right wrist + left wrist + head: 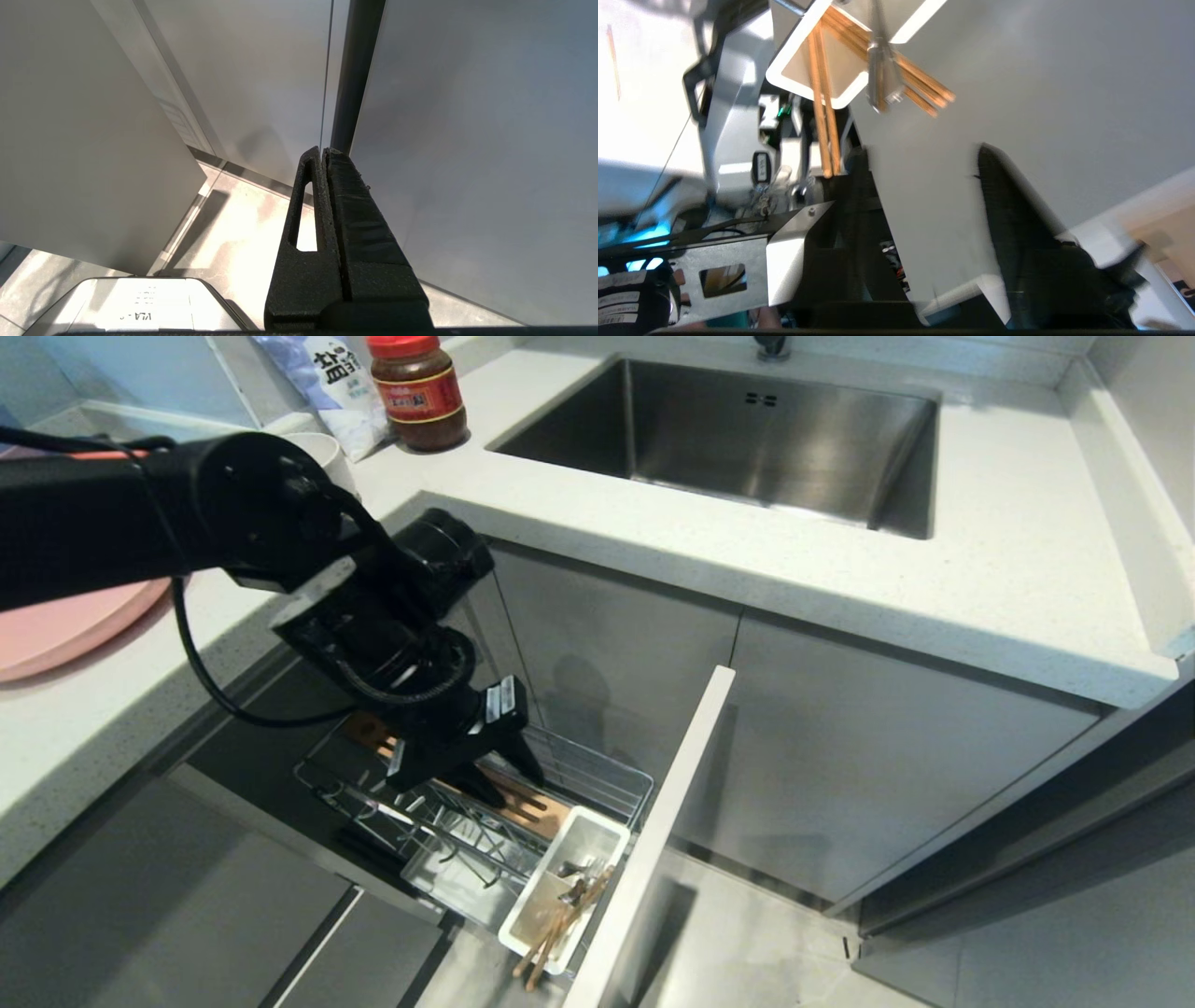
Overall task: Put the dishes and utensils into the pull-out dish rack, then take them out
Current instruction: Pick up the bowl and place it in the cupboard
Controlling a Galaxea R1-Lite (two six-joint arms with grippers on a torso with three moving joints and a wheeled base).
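Observation:
The pull-out dish rack (597, 775) stands drawn out below the counter, with its brown wooden strip (540, 814), white cutlery tray (602, 829) and pale-grey front panel (653, 831). Chopsticks (558, 933) and a metal fork (574, 889) lie in the tray. The left wrist view shows the chopsticks (824, 116) and fork (880, 79) sticking out over the tray rim (784, 70). My left gripper (512, 786) hangs just above the wooden strip, fingers apart and empty; the panel shows through its gap (920, 151). The pink plate (56, 625) rests on the counter at left, the white bowl (322, 448) behind my arm. My right gripper (323, 150) is shut, parked by cabinet fronts.
A steel sink (747, 439) is set in the counter at the back. A red-lidded jar (420, 392) and a salt bag (331, 383) stand at the counter's back left. Grey cabinet doors (840, 756) face the rack's right side.

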